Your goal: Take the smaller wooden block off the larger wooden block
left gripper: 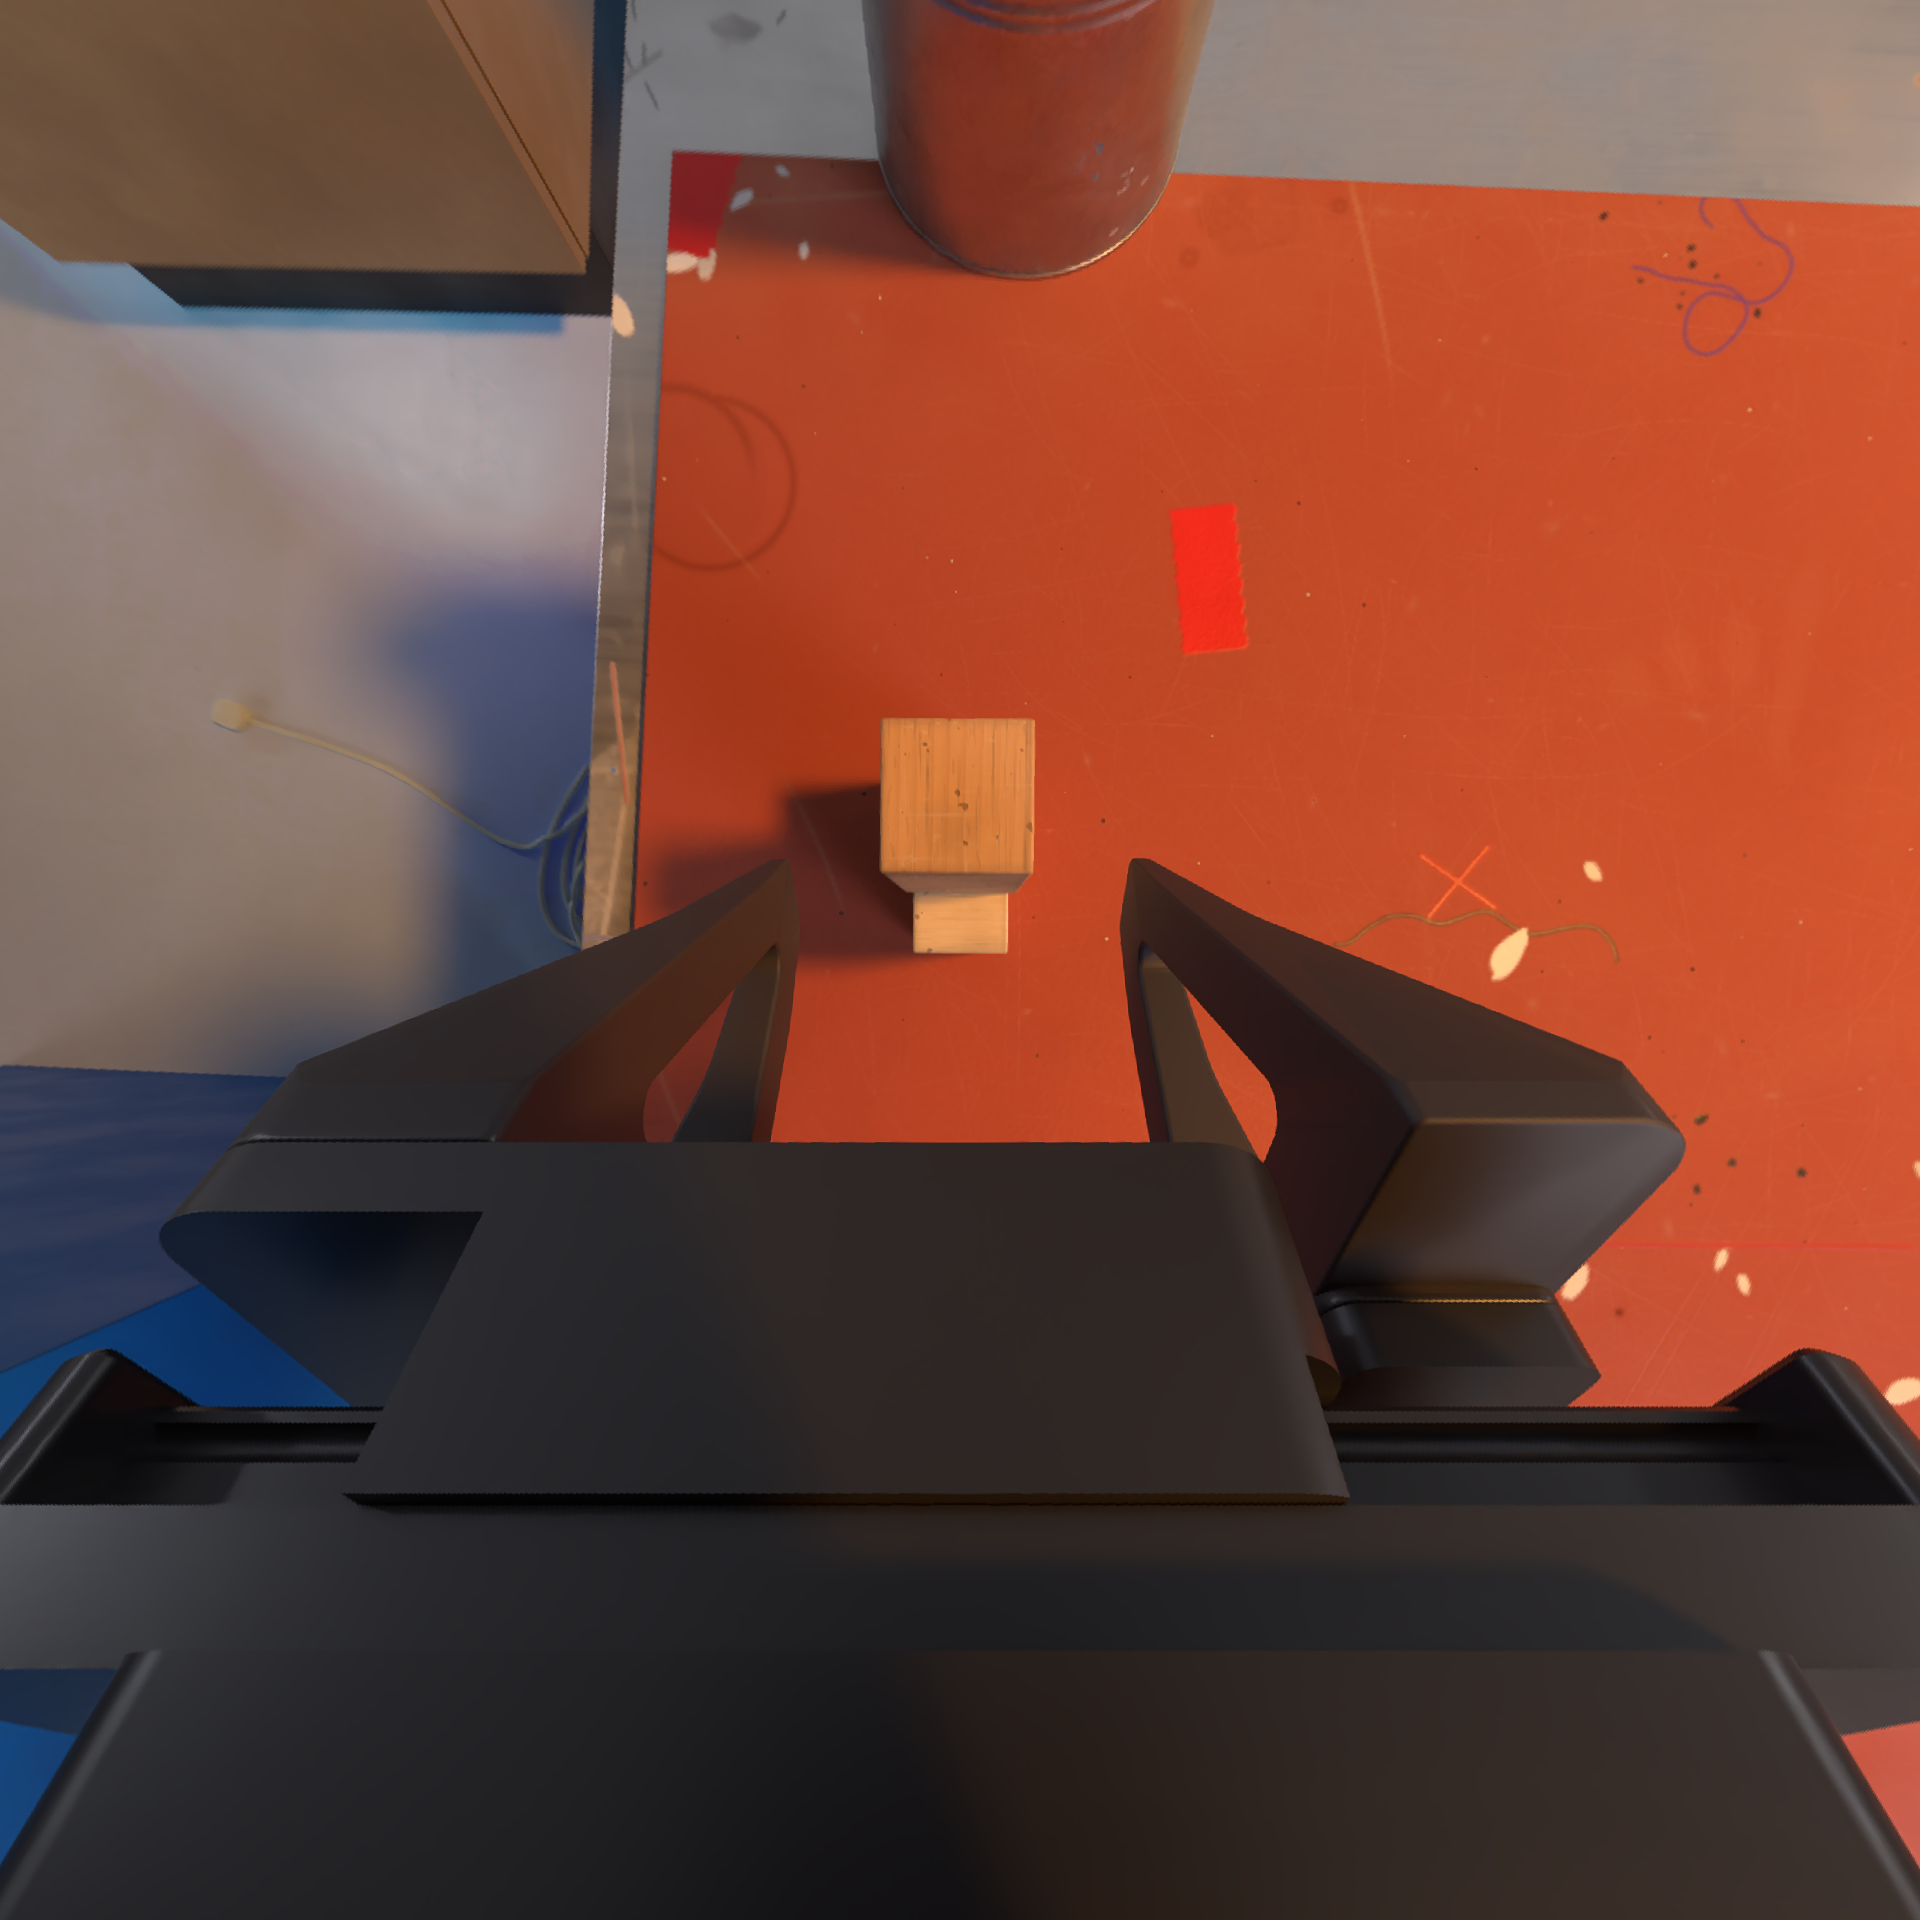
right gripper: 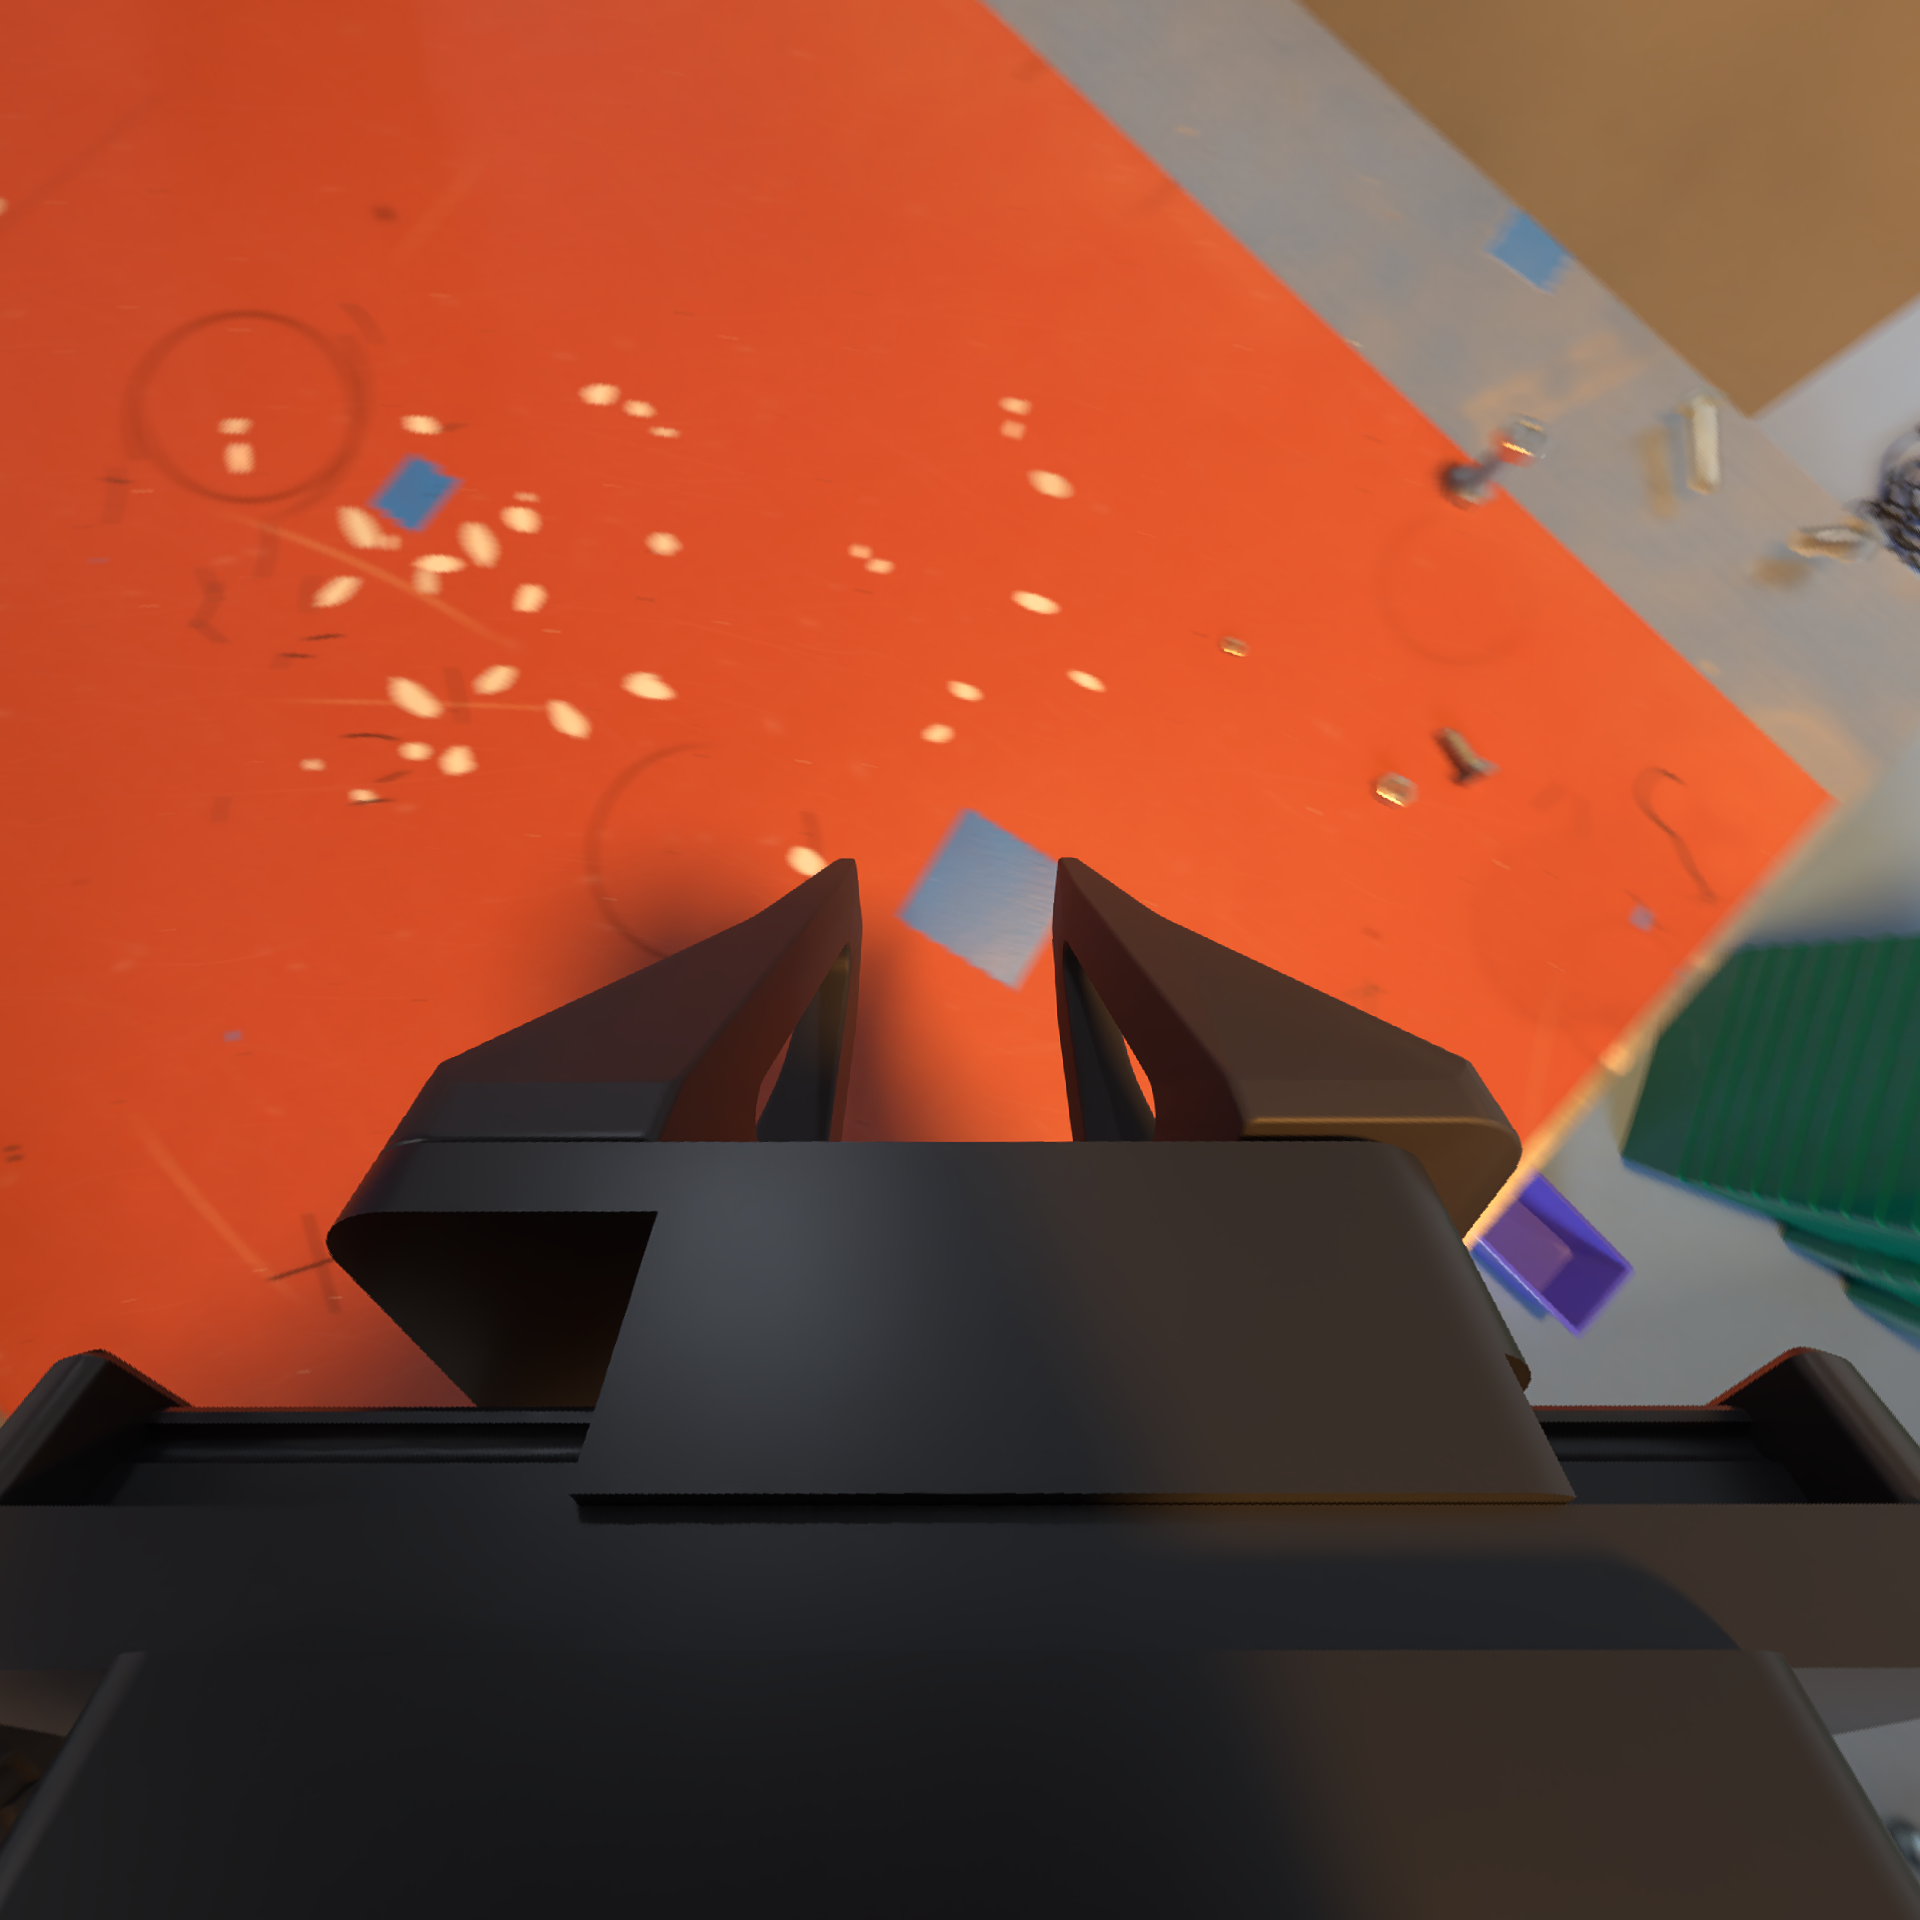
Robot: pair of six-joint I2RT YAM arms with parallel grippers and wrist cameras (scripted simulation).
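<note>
Left pincer (left gripper: pixel 958 894) hangs spread wide above the stacked wooden blocks (left gripper: pixel 957 800), nothing gripped yet; next it probably drops and pinches. Right pincer (right gripper: pixel 956 894) idles, released.

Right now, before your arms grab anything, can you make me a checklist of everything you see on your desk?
Surface: scratched orange mat on a grey table.
Job's things: darker wooden block seems stacked on a paler wooden block; their sizes are hard to compare from above.
Clutter: rusty can, red patch, blue patch, screws, pale flecks.
Grippers: left gripper open above the blocks, touching neither; right gripper open, empty.
Cables: thin cord on the floor, off the table.
Surroundings: cardboard box, green ribbed object, purple bin.
</note>
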